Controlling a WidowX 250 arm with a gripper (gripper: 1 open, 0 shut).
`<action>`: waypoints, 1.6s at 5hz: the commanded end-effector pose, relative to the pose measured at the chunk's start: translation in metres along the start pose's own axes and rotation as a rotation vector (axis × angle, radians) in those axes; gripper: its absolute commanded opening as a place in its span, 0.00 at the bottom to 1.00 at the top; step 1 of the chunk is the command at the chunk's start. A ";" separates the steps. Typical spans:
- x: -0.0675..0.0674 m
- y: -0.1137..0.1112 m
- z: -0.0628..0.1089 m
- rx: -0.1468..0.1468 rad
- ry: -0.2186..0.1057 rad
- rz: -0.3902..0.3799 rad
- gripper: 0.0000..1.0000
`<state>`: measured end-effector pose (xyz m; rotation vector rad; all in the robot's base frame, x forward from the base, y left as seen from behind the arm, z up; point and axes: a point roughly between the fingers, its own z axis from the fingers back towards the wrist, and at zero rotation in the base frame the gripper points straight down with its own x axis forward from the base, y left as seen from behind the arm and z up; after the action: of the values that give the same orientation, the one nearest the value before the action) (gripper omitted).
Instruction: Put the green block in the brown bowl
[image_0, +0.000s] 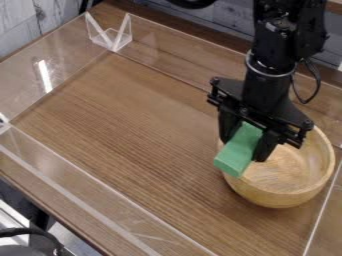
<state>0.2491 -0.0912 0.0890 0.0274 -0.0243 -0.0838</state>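
The claw (254, 135) is clamped on the green block (239, 153), which is held over the brown bowl (310, 176) at its nine o'clock rim. For a clean drop, the block is best carried toward three o'clock, over the hollow, before the jaws are parted. Open tabletop (120, 110) is left at nine o'clock, while the clear wall (323, 215) is close at four o'clock.

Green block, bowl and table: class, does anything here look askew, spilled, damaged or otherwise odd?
Nothing is spilled or damaged. The one thing off-square is the green block: the gripper is shut on it and it hangs tilted over the near-left rim of the brown bowl, not yet inside. The table looks unmarked.
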 end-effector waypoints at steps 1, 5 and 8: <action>0.004 0.000 0.016 -0.020 -0.059 0.010 0.00; 0.007 0.009 0.021 -0.026 -0.068 0.025 1.00; 0.011 0.019 0.026 -0.026 -0.077 0.034 1.00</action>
<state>0.2521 -0.0726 0.0925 0.0204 -0.0137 -0.0562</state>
